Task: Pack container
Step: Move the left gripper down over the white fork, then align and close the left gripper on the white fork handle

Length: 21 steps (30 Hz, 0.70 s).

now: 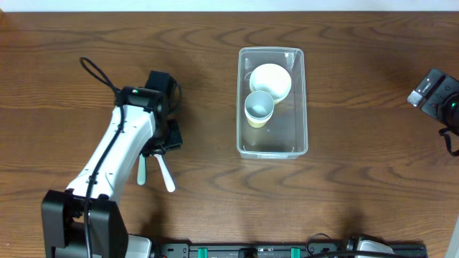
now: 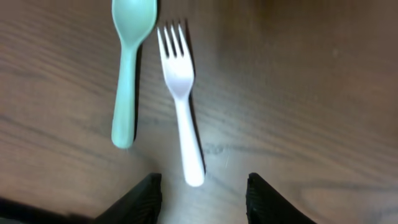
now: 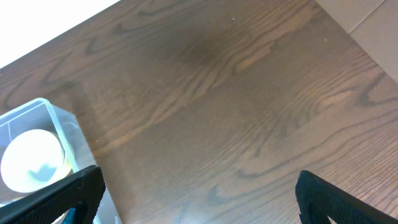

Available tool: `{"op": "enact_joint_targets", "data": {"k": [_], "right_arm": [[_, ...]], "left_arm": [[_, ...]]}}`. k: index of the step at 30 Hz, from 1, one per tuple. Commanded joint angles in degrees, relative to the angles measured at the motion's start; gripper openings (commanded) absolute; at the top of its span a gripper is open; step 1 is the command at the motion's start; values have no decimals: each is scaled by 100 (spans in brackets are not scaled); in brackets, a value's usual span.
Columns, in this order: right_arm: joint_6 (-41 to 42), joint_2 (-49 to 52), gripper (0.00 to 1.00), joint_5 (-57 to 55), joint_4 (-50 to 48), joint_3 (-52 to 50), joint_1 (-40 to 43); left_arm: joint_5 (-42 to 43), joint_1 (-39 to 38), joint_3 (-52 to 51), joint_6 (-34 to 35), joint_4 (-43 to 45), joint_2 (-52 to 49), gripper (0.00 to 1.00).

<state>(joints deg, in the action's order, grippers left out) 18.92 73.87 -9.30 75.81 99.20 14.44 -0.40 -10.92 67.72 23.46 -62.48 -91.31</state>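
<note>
The clear plastic container [image 1: 272, 102] stands at the table's middle right. It holds a round bowl [image 1: 270, 80] and a cup [image 1: 259, 107]. Part of the container also shows in the right wrist view [image 3: 37, 112], with the bowl [image 3: 31, 160] inside. A white plastic fork [image 1: 166, 174] and a pale green spoon [image 1: 142, 170] lie side by side on the table by my left arm. In the left wrist view the fork [image 2: 180, 93] and spoon [image 2: 129, 68] lie just ahead of my left gripper [image 2: 204, 190], which is open and empty, the fork's handle end between its fingertips. My right gripper [image 3: 199, 193] is open and empty at the far right.
The dark wood table [image 1: 358, 179] runs wide around the container. My left arm's base [image 1: 79, 222] stands at the front left. A black rail [image 1: 287, 249] runs along the front edge.
</note>
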Motion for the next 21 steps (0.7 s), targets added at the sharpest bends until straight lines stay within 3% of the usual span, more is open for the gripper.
{"op": "enact_joint_targets", "data": {"k": [1,11,17,21], "right_arm": [[79,-42,99,-79,9,-4,44],[79,-42,99,-76,9,-4,44],[79,-42,99,-76,9,-4,44],[76,-42,99,-76,9,-4,46]], "left_arm": [[-63,31,-365,-238,168,-44,45],[85,455,-1742,55,1460,-44,46],[149,509,-1912,-461,1825,-44,47],[149,507,-2114,-590,2133,-61,55]]}}
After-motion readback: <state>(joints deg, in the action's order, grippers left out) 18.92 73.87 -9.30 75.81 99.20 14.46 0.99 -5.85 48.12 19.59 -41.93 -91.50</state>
